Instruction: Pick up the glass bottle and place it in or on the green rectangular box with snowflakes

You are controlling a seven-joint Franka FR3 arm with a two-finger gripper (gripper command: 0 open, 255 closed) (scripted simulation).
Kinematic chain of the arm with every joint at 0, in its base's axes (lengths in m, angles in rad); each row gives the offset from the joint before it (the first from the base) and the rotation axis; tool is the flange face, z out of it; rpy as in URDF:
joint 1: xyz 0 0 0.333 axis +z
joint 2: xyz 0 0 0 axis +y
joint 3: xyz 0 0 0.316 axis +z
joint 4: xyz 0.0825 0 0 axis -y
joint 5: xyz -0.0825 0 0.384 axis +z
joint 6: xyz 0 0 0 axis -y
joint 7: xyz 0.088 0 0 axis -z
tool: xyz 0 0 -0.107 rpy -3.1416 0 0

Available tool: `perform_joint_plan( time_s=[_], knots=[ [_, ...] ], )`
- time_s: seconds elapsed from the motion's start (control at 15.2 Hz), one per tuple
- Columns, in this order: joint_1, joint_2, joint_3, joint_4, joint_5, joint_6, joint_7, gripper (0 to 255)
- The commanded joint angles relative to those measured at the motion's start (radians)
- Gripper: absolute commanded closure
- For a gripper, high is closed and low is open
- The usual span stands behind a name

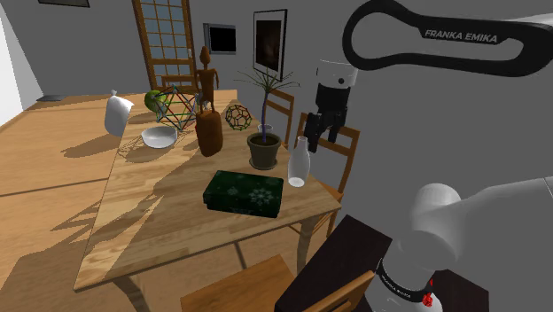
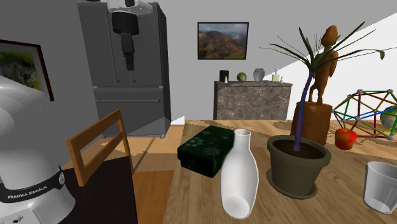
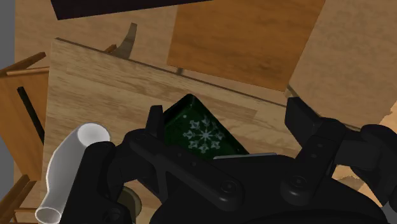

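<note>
Hovering high above the bench [image 1: 159, 232] edge on the shoulder view's right, the gripper [image 1: 319, 131] had its fingers apart w/ nothing btwn them. In the wrist view both black fingers stood well separated. The white bottle [image 1: 297, 165] stood neck-up on the bench, below the gripper and well apart from it, near the bench edge and just beside a potted plant [image 1: 264, 147]. The dark green box w/ pale snowflakes [image 1: 244, 193] lay flat on the bench, lid closed, near the bottle and plant, on the side toward the shoulder cam. In the second exterior view the bottle [image 2: 239, 175] sat btwn the box [image 2: 207, 147] and the plant pot [image 2: 298, 162], w/ the gripper [image 2: 130, 63] up near the top, in front of a grey fridge [image 2: 137, 95]. A wooden chair [image 1: 344, 142] stood at the bench edge behind the bottle. Farther along the bench: a brown carved figure [image 1: 208, 124], a white bowl [image 1: 159, 136] and a rod-built geometric frame [image 1: 177, 107].
</note>
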Motion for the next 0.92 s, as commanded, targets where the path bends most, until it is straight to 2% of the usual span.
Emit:
perform_joint_plan(
  time_s=[0.0,0.4,0.86],
  knots=[
    [0.0,0.0,0.0,0.0,0.0,0.0,0.0,0],
    [-0.04,0.135,-0.095,0.007,-0.065,0.12,-0.11,0],
    [-0.076,0.334,-0.2,0.074,-0.111,0.249,-0.231,0]
  ],
)
